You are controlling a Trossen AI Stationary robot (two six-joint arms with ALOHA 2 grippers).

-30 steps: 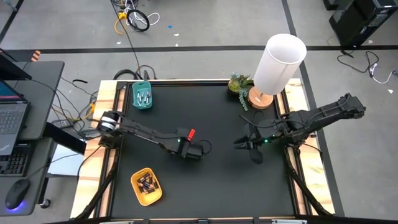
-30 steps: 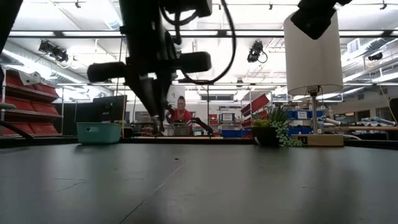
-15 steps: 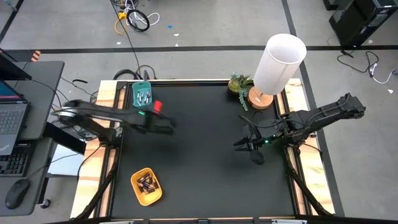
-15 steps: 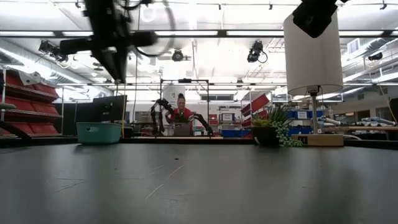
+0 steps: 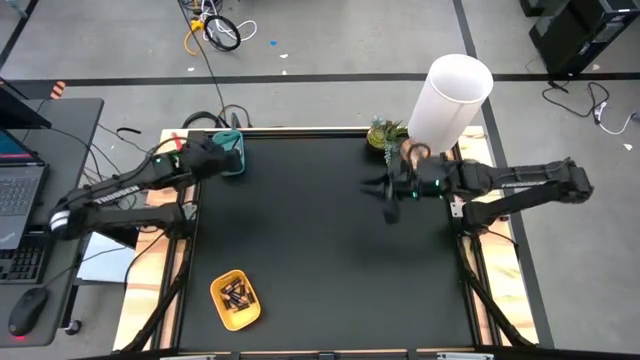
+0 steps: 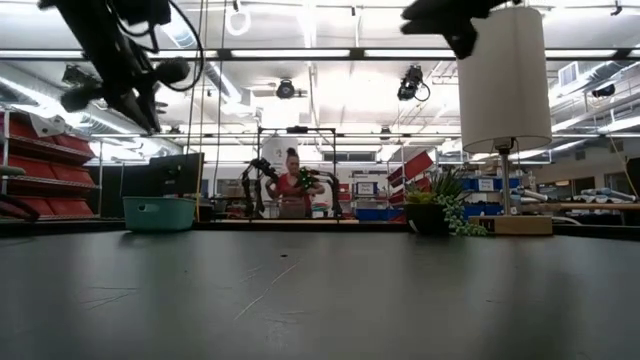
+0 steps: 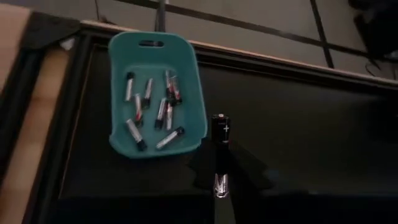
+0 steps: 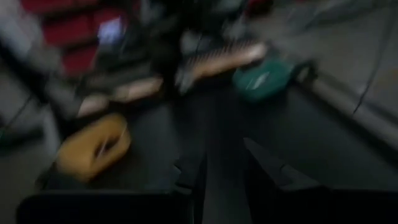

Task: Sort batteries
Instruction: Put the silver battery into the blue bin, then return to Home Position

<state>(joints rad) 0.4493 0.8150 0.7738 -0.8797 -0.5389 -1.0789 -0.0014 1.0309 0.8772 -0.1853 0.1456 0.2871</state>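
The left gripper [image 7: 220, 180] hangs just beside the teal tray [image 5: 229, 152], fingers clamped on one dark battery [image 7: 220, 134] held upright; a plus mark is the only writing legible on it. The delivery step looks under way: the next move calls for carrying the cell over the tray, which already holds other batteries [image 7: 152, 112], and letting go. The right gripper [image 5: 389, 192], fingers partly apart, waits well apart from the tray, above the desk [image 5: 320, 260]. More dark batteries [image 5: 236, 293] lie in the yellow tray [image 5: 222, 310].

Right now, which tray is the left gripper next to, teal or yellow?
The teal tray, at the table's far left corner. The left gripper, holding a battery, is beside it; the yellow tray sits near the front.
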